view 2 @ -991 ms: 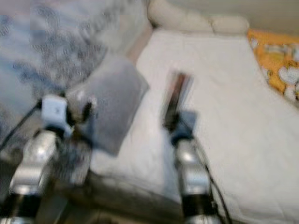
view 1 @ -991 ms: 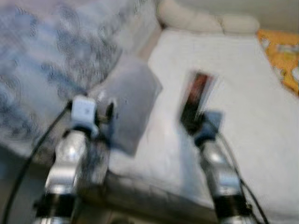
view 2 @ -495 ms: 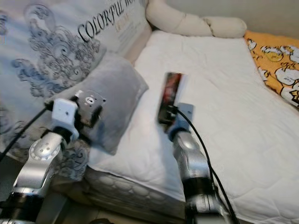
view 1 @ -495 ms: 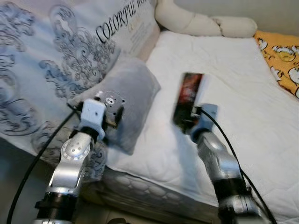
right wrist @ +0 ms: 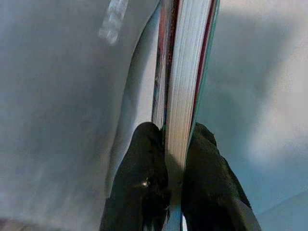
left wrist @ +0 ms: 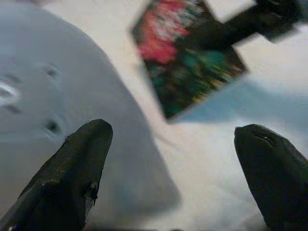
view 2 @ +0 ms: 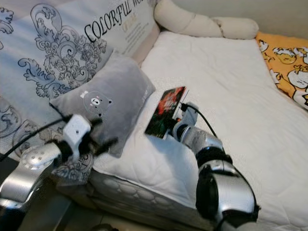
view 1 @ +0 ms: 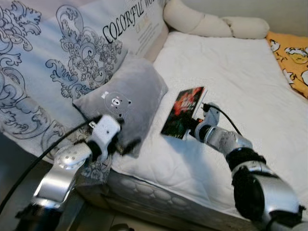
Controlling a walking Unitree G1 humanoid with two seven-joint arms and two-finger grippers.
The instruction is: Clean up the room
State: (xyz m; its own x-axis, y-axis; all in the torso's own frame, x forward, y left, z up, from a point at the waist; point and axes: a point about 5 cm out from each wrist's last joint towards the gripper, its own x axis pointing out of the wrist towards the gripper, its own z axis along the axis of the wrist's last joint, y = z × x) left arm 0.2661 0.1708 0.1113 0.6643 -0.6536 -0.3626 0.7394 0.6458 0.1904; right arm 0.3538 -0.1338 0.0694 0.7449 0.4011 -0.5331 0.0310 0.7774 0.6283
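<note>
We see 1 book (view 1: 183, 111) pinched in our right gripper (right wrist: 175, 144), fingers clamped on its edge, held just above the white mattress (view 1: 250, 86). Our left gripper (left wrist: 175, 166) gapes wide, holding nothing, beside 1 grey pillow (view 1: 127, 98).

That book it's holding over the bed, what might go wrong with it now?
The right gripper pinches the book only at one edge, so it might slip or sag out and drop onto the white mattress. The book also hangs close to the grey pillow, so a swing might knock it. The left gripper, open near that pillow, might snag it.
</note>
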